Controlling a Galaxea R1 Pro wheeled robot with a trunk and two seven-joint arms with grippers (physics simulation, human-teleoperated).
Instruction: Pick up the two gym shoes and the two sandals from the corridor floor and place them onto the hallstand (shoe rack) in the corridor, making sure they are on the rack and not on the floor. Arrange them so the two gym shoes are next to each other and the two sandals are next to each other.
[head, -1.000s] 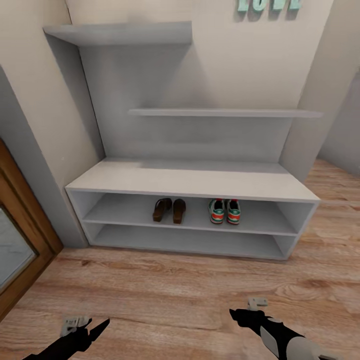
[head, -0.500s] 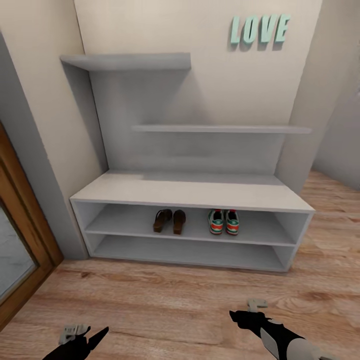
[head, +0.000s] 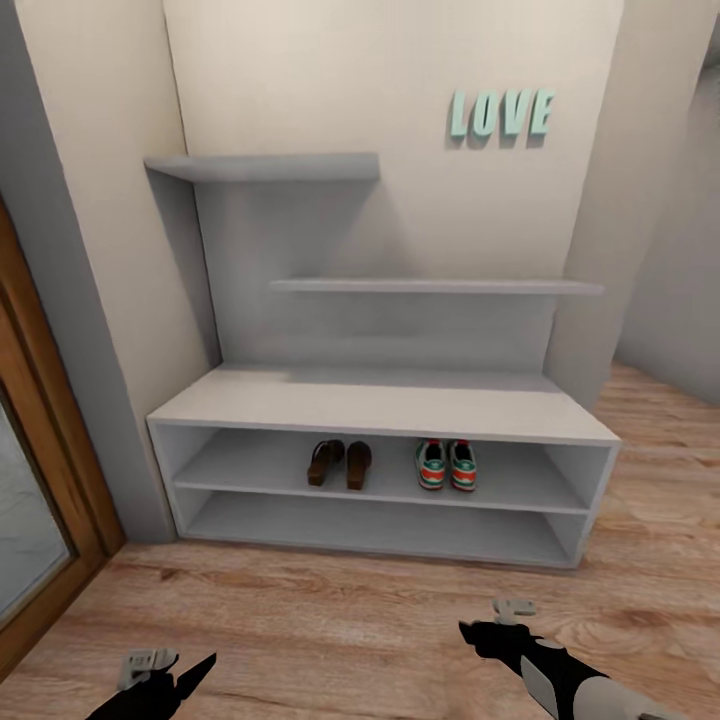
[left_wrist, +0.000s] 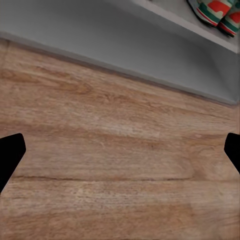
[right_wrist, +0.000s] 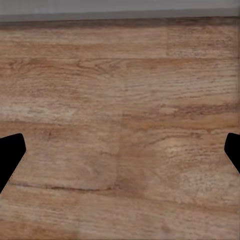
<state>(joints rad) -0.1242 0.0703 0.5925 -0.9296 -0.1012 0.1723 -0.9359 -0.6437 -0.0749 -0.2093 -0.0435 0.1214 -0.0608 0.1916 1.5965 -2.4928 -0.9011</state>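
The two sandals lie side by side on the upper open shelf of the hallstand, left of centre. The two gym shoes stand together on the same shelf just to their right, and their toes also appear in the left wrist view. Both arms hang low over the corridor floor, well short of the rack. My left gripper and right gripper are open and hold nothing. Each wrist view looks at bare planks between widely spread black fingertips.
Two stepped grey wall shelves and mint LOVE letters sit above the bench. A wooden door frame with glass stands at the left. A wall corner closes in on the right, with floor running past it.
The camera has tilted up and drawn back, so the whole picture has slid down and the LOVE letters have come into full view. Shoes, sandals and grippers keep their places.
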